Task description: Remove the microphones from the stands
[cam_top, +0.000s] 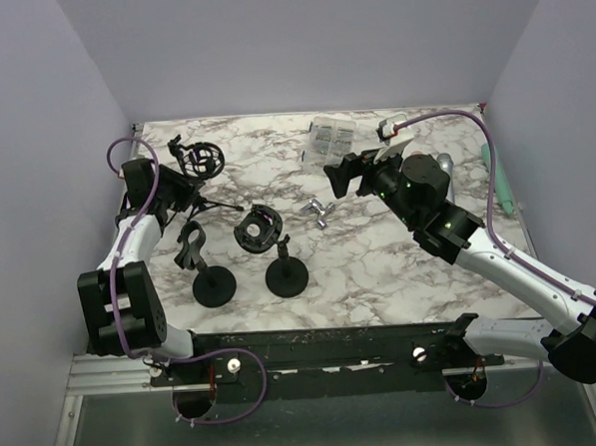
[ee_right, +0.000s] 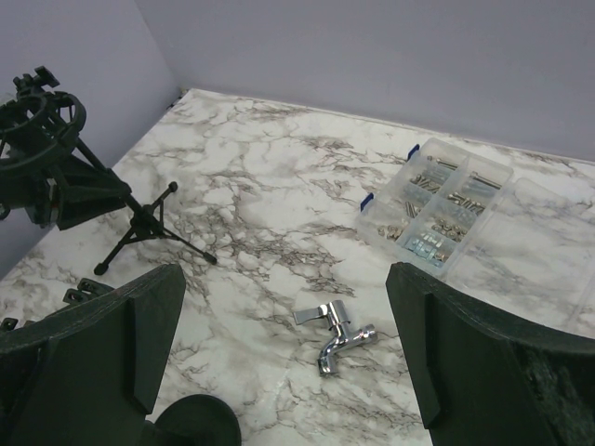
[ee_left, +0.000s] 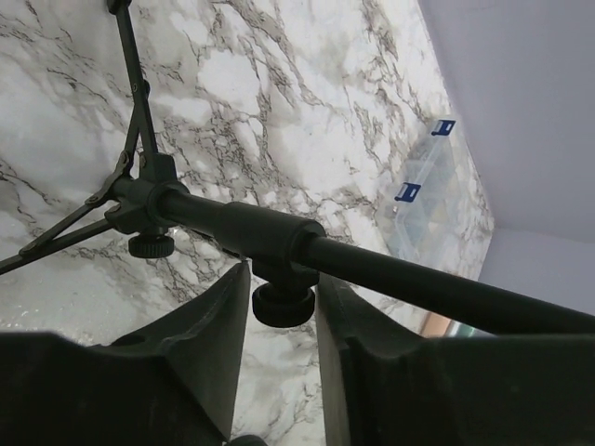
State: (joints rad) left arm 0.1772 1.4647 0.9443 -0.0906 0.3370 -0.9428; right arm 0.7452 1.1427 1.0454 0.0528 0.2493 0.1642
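My left fingers [ee_left: 209, 353] are open either side of the small clamp knob [ee_left: 284, 304] under the stiff, light, tippy stand [ee_left: 270, 228] at the tabletop's [cam_top: 380, 264] far left, so I'd grip its tube; my right fingers [ee_right: 121, 325] are spread and empty, and I see no microphone in the cradle [cam_top: 207, 158].

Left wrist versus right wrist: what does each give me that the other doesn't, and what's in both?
Only left wrist: a close look at the stand's pole and its clamp knob, with the left gripper set either side of that knob. Only right wrist: the shock mount atop the stand, a chrome tap, and the right gripper wide open. Both: the tripod legs, the clear parts box and the marble table.
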